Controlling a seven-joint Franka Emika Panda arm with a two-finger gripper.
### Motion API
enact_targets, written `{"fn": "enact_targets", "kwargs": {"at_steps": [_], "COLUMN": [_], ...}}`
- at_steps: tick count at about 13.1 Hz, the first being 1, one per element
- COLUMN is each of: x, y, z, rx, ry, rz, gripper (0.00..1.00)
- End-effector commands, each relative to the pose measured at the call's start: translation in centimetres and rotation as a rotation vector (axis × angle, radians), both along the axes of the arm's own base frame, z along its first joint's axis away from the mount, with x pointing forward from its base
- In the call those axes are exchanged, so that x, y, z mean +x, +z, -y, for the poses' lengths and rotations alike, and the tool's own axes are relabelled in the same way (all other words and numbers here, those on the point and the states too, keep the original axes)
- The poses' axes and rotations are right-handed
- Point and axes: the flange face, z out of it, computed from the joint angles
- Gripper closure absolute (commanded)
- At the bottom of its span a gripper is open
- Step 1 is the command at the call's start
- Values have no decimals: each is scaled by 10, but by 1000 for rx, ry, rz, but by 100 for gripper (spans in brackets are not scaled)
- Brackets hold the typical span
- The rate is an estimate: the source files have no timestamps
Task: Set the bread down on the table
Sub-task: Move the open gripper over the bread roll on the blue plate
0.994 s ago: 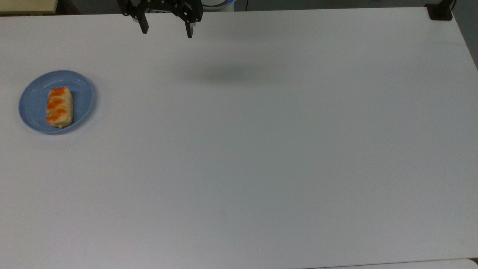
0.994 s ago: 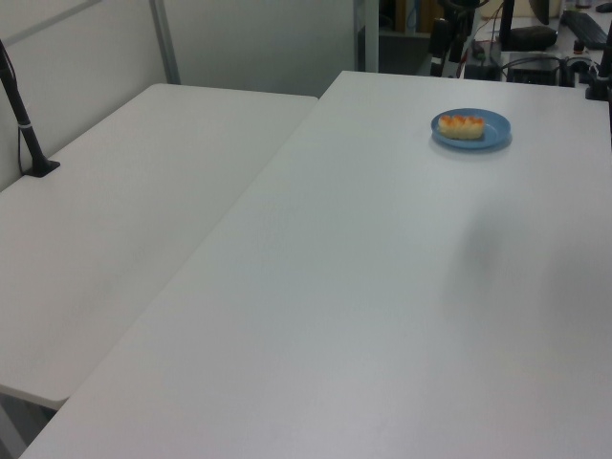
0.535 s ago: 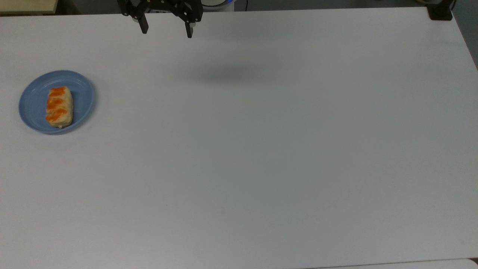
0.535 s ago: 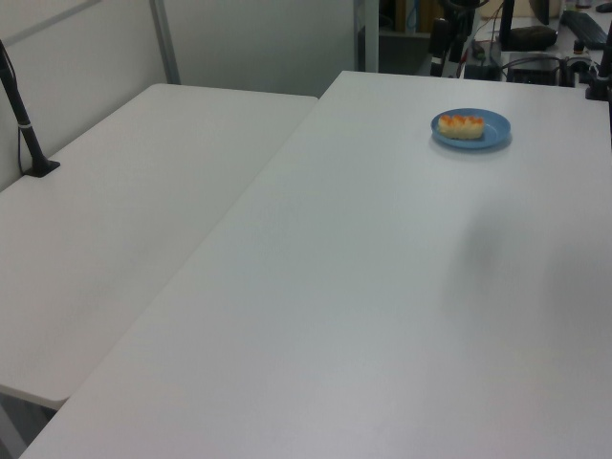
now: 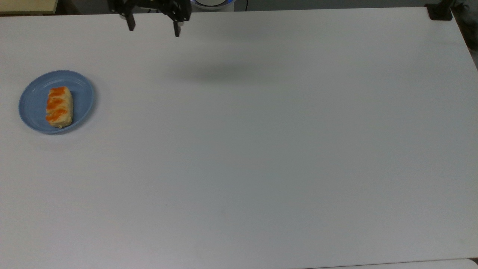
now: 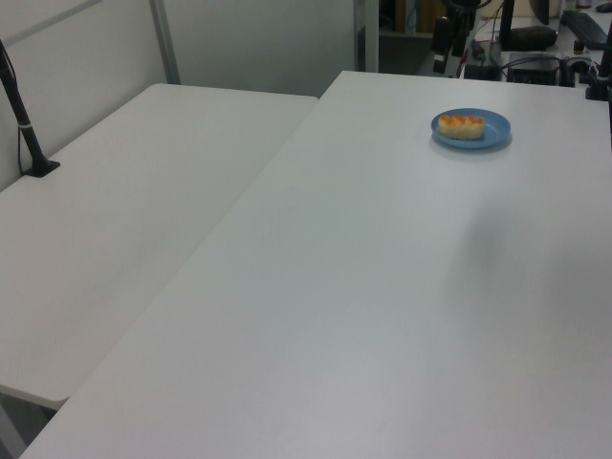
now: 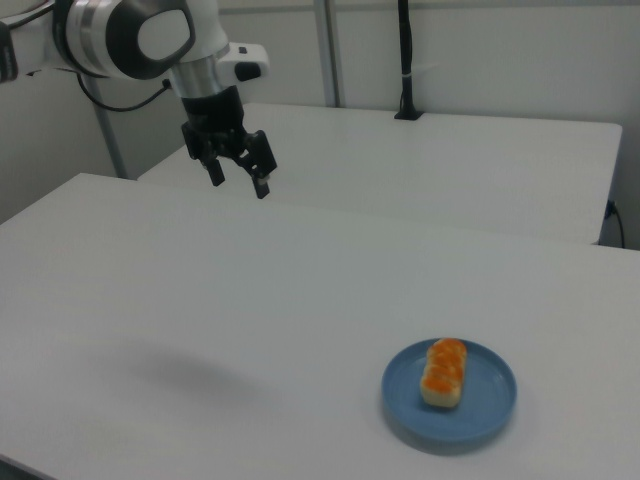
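Observation:
The bread (image 5: 59,107) (image 6: 461,125) (image 7: 444,372), a pale bun with orange stripes, lies on a round blue plate (image 5: 82,98) (image 6: 493,122) (image 7: 492,400) at the top view's left side of the white table (image 5: 261,149) (image 6: 382,287) (image 7: 200,300). My gripper (image 5: 153,31) (image 7: 238,184) hangs open and empty high above the table's far edge in the top view, well to the right of the plate. In the right view it is far up and left of the bread.
A second white table (image 6: 124,210) (image 7: 450,170) adjoins this one. A black post (image 6: 24,124) (image 7: 405,60) stands on it. A black clamp (image 5: 440,11) sits at the top view's upper right corner. Clutter lies beyond the far edge in the left view.
The gripper has shifted a little to the top view's left, toward the plate side. The bread and plate have not moved.

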Motion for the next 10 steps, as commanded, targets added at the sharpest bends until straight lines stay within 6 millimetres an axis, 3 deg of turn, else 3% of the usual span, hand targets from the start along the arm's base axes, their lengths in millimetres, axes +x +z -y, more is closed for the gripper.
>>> {"fn": "enact_targets", "kwargs": {"at_steps": [1, 5, 8, 10], "x": [-11, -19, -17, -13], "y": [7, -21, -61, -100], "z": [55, 131, 184, 222], "rx": [-34, -58, -94, -100], "ry": [202, 286, 281, 259], "rz": [-21, -54, -39, -49], "gripper": [0, 0, 0, 0]}}
